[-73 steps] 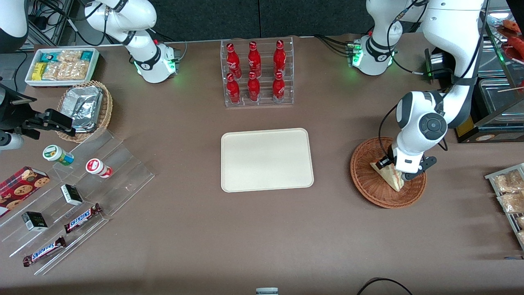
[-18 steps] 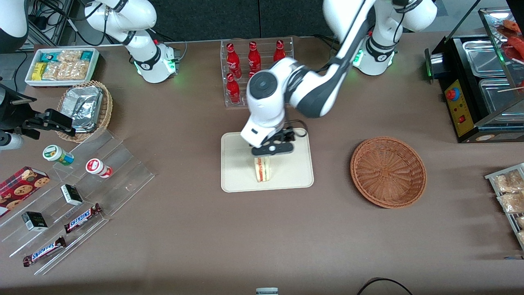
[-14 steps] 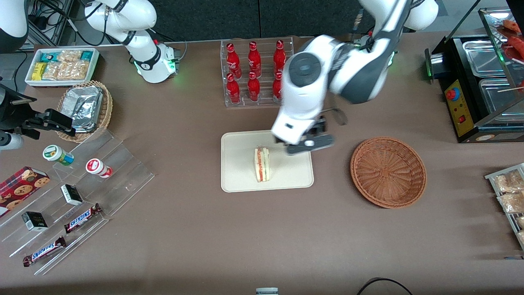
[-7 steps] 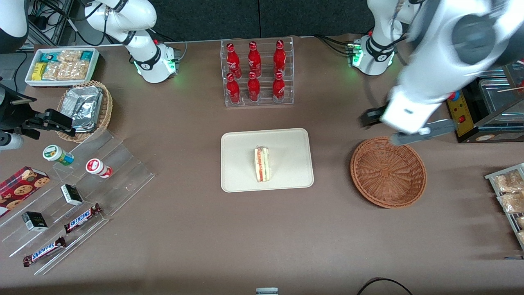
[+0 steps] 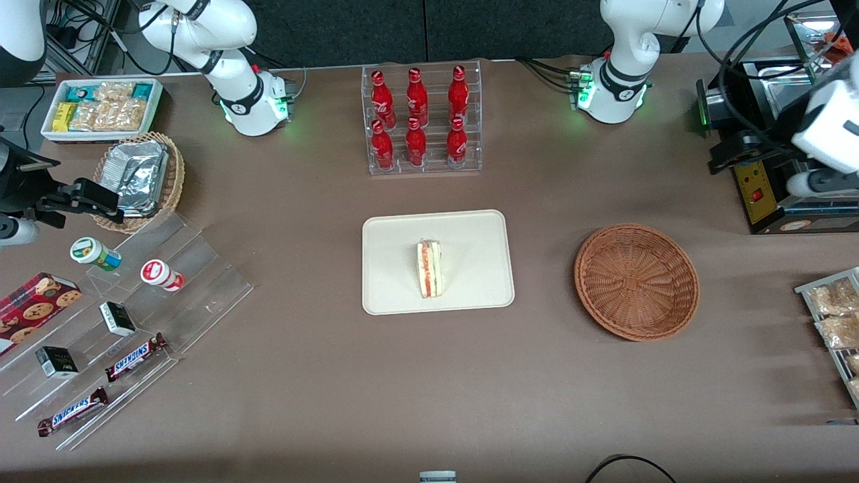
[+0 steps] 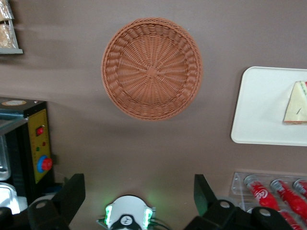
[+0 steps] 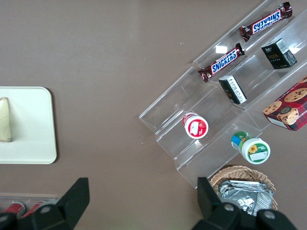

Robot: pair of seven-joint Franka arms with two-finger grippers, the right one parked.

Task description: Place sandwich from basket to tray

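The sandwich (image 5: 429, 270) lies on the cream tray (image 5: 392, 268) near its middle, cut edge with red and green layers facing up. The reddish-brown basket (image 5: 636, 282) sits empty beside the tray, toward the working arm's end. My left gripper (image 5: 758, 173) is open and empty, raised high by the black appliance, farther from the front camera than the basket. The left wrist view shows the gripper (image 6: 136, 191) with its fingers wide apart, the empty basket (image 6: 151, 68), the tray (image 6: 261, 105) and the sandwich (image 6: 296, 103). The right wrist view shows the tray (image 7: 29, 129) and the sandwich (image 7: 5, 120).
A clear rack of red bottles (image 5: 421, 121) stands farther from the camera than the tray. A black appliance (image 5: 755, 194) and a rack of snack bags (image 5: 835, 322) sit at the working arm's end. An acrylic stand (image 5: 134, 315), a foil-packet basket (image 5: 141, 178) and a white snack box (image 5: 100, 107) sit at the parked arm's end.
The gripper carried the sandwich from the basket to the tray, let go of it, then rose and swung away over the basket to the working arm's end. The sandwich stays on the tray.
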